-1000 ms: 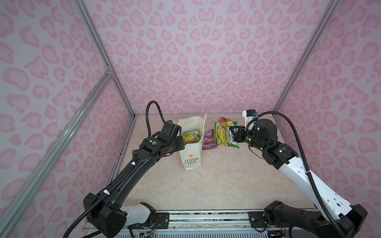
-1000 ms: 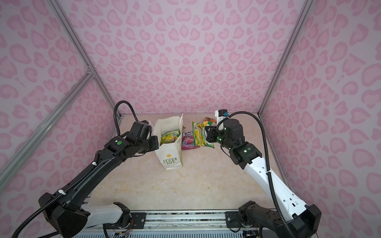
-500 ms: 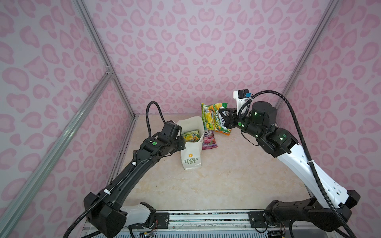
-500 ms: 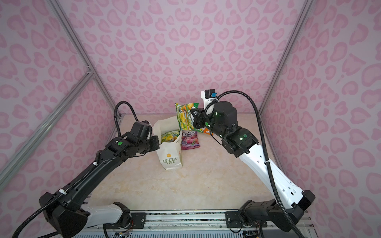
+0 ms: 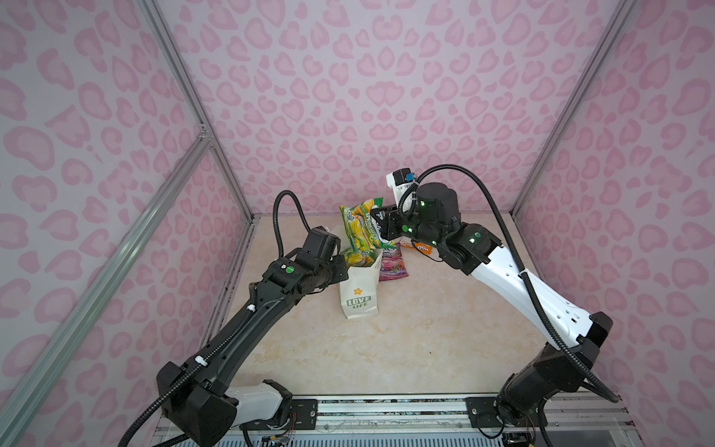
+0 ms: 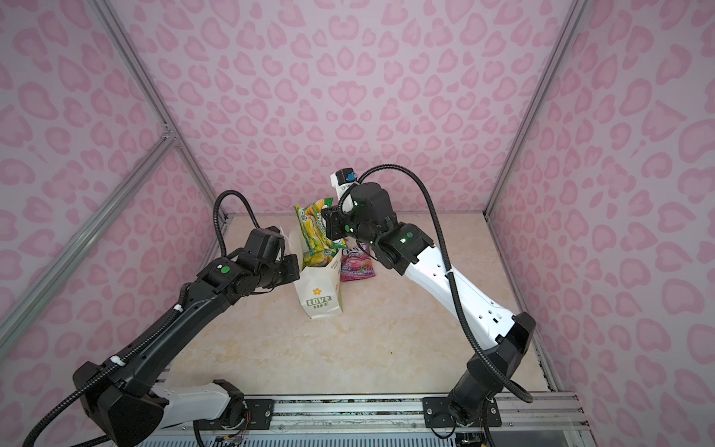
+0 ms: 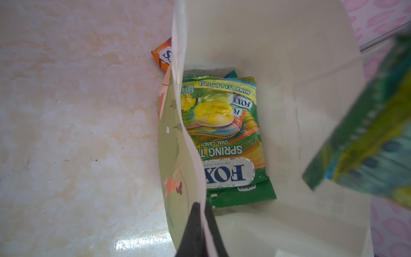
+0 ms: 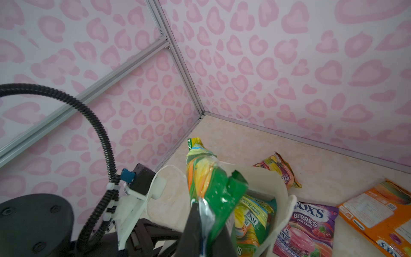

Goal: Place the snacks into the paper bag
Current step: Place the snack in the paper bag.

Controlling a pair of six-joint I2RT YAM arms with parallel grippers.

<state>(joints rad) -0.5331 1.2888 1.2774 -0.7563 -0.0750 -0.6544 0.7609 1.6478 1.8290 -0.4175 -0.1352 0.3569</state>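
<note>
Jaws of the left gripper (image 7: 201, 213) are closed on the rim of the paper bag (image 5: 360, 298), which stands upright with one green packet (image 7: 222, 133) inside. Over its mouth hangs a second green packet (image 5: 365, 228), pinched by its end seal in the right gripper (image 8: 198, 207) (light, crinkly, slick; that flat seal should hold better than the puffy middle). A purple packet (image 5: 392, 265) and an orange packet (image 5: 419, 246) lie on the table (image 5: 406, 348), unbagged.

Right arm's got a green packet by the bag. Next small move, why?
Probably lower the right gripper so its green packet goes into the paper bag. It hangs just above the mouth, which the left gripper pinches open at the rim, and the packet inside leaves room.
</note>
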